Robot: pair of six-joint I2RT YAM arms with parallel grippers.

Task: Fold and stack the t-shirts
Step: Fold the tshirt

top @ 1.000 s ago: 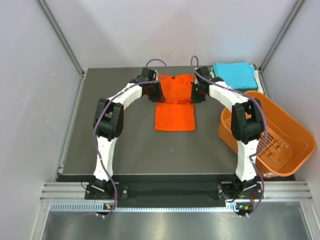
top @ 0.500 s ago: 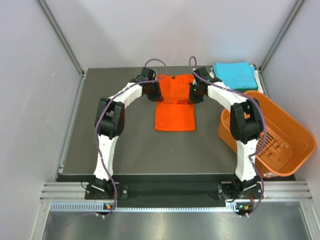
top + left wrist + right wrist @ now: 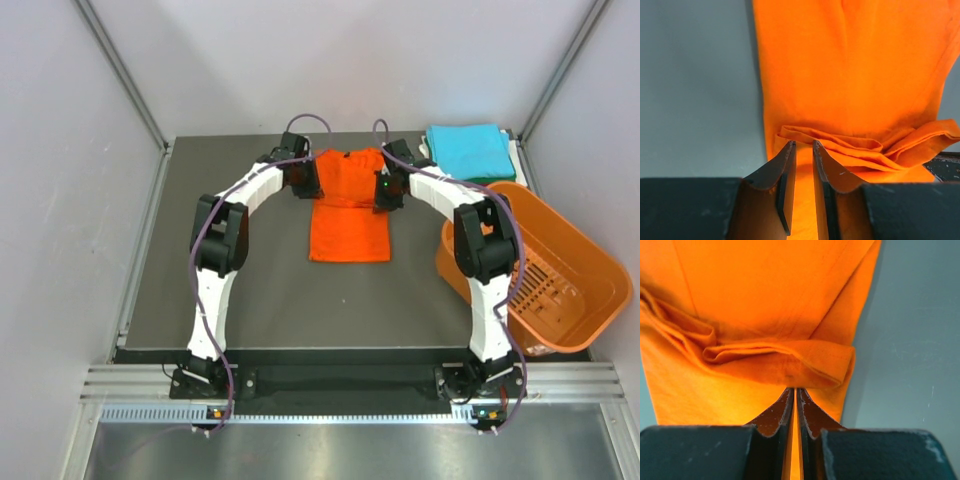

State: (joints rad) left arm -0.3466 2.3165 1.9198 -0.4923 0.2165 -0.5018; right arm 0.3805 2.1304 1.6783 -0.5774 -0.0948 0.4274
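The left pincer (image 3: 802, 146) is part open over the orange t-shirt (image 3: 850, 75) at its bunched fold; the right pincer (image 3: 796, 391) clenches the opposite edge. Dark desk (image 3: 250, 290) beneath.

Walls: we see pale grey panels (image 3: 60, 200) at left, back and right, plain and matte.
Frame: silver metal struts (image 3: 120, 70) slant along the panel joints.
Surface (image 3: 260, 300): dark grey, matte, rectangular.
Near edge: we note a slotted aluminium rail (image 3: 330, 385).
Below the rail: a brushed metal sheet (image 3: 330, 450).
Light: even and soft, with only faint shadows.
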